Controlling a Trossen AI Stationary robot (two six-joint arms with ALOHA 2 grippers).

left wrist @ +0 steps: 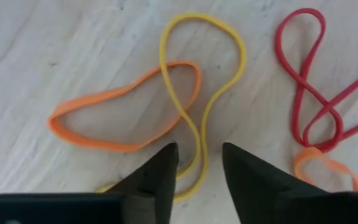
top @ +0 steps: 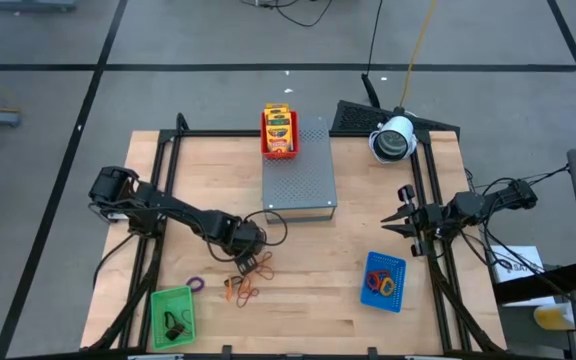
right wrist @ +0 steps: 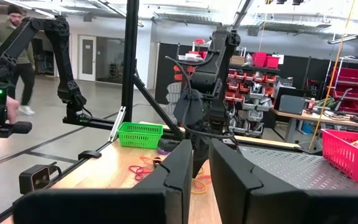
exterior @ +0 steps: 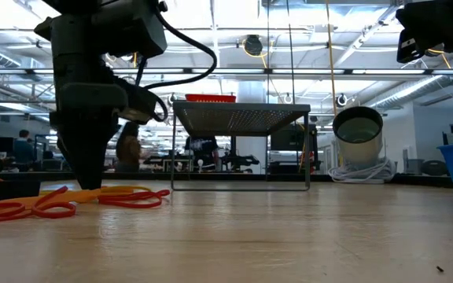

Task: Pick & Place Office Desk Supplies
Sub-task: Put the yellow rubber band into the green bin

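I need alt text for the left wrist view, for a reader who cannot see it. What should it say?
The left claw points down at a yellow rubber band on the wooden table, its two dark fingers on either side of the band's two strands. An orange band overlaps it, and a red band lies nearby.

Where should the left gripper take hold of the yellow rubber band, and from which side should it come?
Probably from straight above, on the two strands of the yellow band lying between the left gripper fingers. The band lies flat on the table, and higher up it crosses the orange band.
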